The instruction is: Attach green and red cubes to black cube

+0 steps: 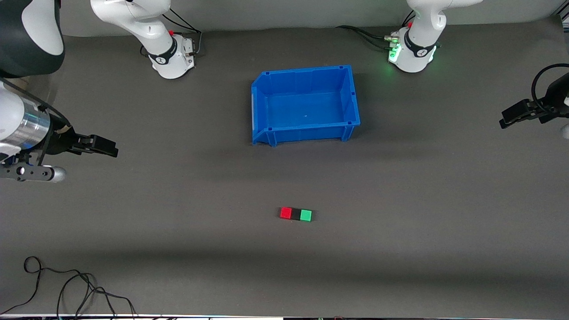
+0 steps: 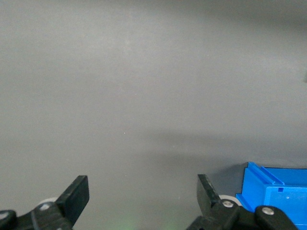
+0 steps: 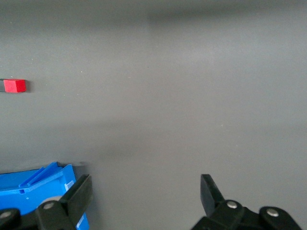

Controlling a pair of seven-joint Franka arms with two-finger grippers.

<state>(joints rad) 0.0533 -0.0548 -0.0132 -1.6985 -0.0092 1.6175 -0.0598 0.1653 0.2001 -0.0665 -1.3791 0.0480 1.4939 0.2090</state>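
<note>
Left hand (image 1: 504, 121) hangs over the surface's edge at the left arm's end, fingers wide apart, holding nothing; its wrist view shows only bare mat and a corner of the blue bin (image 2: 276, 191). Right hand (image 1: 113, 149) is over the right arm's end, fingers likewise spread and empty; right arm looks parked — left arm is moving.

Outward from there: blue bin (image 1: 304, 106) sits mid-surface, nothing in it; nearer the front camera than the bin lies a short row — red cube (image 1: 286, 213), black cube (image 1: 295, 214), green cube (image 1: 306, 215) — touching side to side, black in the middle, red toward the right arm's end, green toward the left arm's. Right wrist view catches the red cube (image 3: 14, 86) well apart from that hand.

Task looks done, judging by the row.

Handling, as a guess: cubes small, light, stiff, matte so prob. not slippery; not fragile. If the row needs lifting, pinch across its two long faces at the black cube; gripping one end cube may break a joint.
</note>
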